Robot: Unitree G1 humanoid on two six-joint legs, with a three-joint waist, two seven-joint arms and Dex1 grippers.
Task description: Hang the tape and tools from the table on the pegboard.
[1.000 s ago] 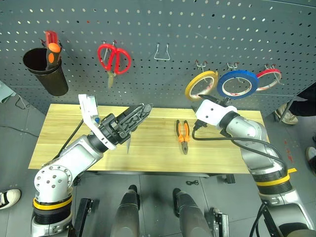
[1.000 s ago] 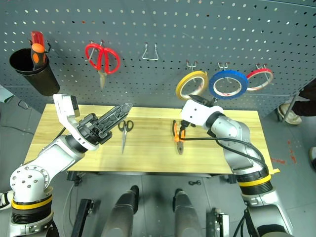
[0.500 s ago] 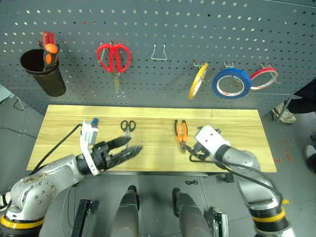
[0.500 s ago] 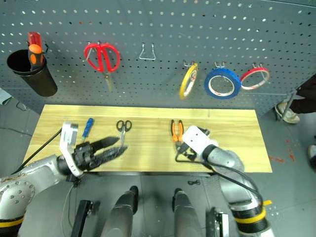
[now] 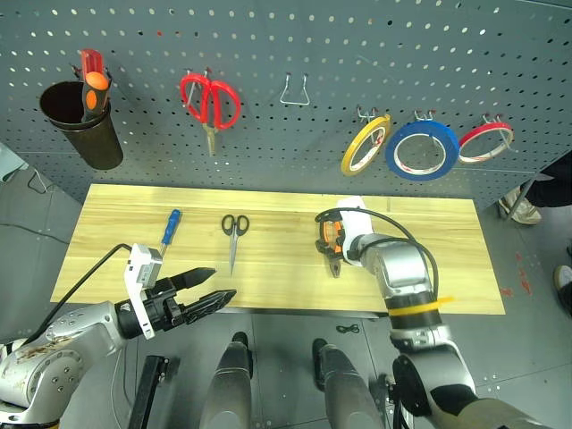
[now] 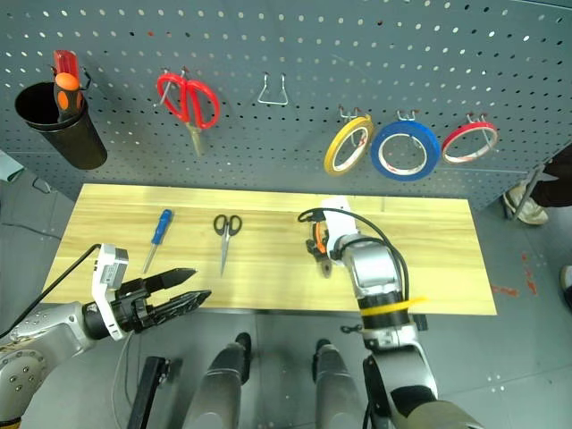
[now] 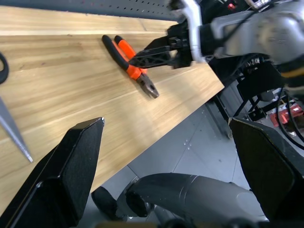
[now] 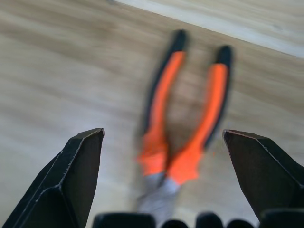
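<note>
The right gripper (image 8: 161,185) has its two black fingers (image 8: 71,180) spread wide, one on each side of the pliers (image 8: 183,133), and nothing is gripped between them. The pliers lie flat on the table (image 5: 429,268), orange-and-black handles toward the pegboard (image 5: 295,45) and steel nose toward the near edge; in the left wrist view the right gripper's fingertips sit just over the handles, though actual contact cannot be made out.

The left gripper (image 5: 207,288) also has its fingers apart and empty, held above the near edge of the table and pointing toward the middle of it.

Ahead of the left gripper the small black-handled scissors (image 5: 234,234) lie on the wood with blades pointing to the near edge, and just beside them, further left, the blue-handled screwdriver (image 5: 169,225) lies at a slight angle.

The yellow tape (image 5: 365,147) hangs from a hook on the pegboard above the pliers, next to a blue roll (image 5: 424,150) and a red roll (image 5: 486,143). Further left on the board are an empty metal hook (image 5: 294,92), red-handled scissors (image 5: 210,100) and a black cup (image 5: 82,123) holding orange and red handles.
</note>
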